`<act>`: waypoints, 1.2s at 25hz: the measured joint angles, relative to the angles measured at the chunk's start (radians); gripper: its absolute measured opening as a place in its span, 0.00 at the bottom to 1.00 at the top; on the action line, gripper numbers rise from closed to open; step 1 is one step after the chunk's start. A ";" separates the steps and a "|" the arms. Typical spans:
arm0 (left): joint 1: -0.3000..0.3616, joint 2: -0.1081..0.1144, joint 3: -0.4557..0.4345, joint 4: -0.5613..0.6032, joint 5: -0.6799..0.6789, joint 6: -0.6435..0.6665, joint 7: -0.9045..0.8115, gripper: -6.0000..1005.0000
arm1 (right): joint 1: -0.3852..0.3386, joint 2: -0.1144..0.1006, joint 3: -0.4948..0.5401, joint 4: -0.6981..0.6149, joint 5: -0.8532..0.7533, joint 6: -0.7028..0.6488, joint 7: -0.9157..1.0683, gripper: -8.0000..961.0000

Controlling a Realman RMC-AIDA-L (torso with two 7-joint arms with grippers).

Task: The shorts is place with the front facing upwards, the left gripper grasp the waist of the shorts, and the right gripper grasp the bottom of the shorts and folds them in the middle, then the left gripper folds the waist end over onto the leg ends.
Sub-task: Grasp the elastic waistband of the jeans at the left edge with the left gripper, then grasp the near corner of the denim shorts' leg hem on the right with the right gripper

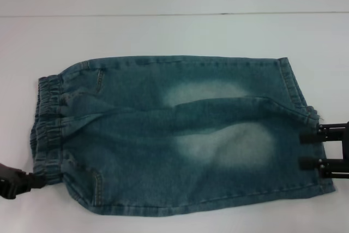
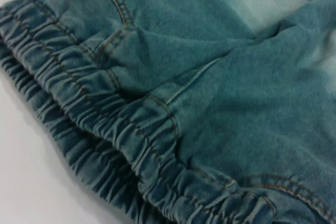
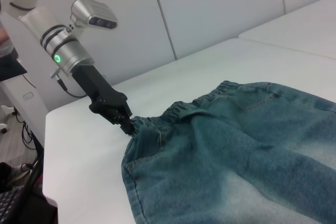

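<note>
White table [image 1: 163, 31] before pale panelled wall [image 3: 220, 9]

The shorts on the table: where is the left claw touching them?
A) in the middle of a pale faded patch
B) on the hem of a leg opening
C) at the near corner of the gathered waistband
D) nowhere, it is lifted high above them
C: the left claw sits at the near corner of the ruffled waistband of the shorts.
</note>
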 joint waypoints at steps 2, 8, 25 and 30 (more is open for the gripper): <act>-0.004 0.000 0.000 0.000 -0.004 0.002 -0.006 0.19 | 0.002 -0.002 0.007 -0.001 0.005 -0.005 0.013 0.64; -0.033 0.006 -0.007 -0.001 -0.010 0.015 -0.044 0.02 | 0.032 -0.020 0.048 -0.017 0.013 0.005 0.160 0.64; -0.118 0.019 -0.013 0.006 -0.033 0.003 -0.101 0.03 | 0.171 -0.038 0.014 -0.247 -0.399 -0.109 0.411 0.63; -0.133 0.019 -0.008 0.002 -0.040 0.003 -0.101 0.04 | 0.206 -0.024 -0.030 -0.244 -0.549 -0.091 0.430 0.62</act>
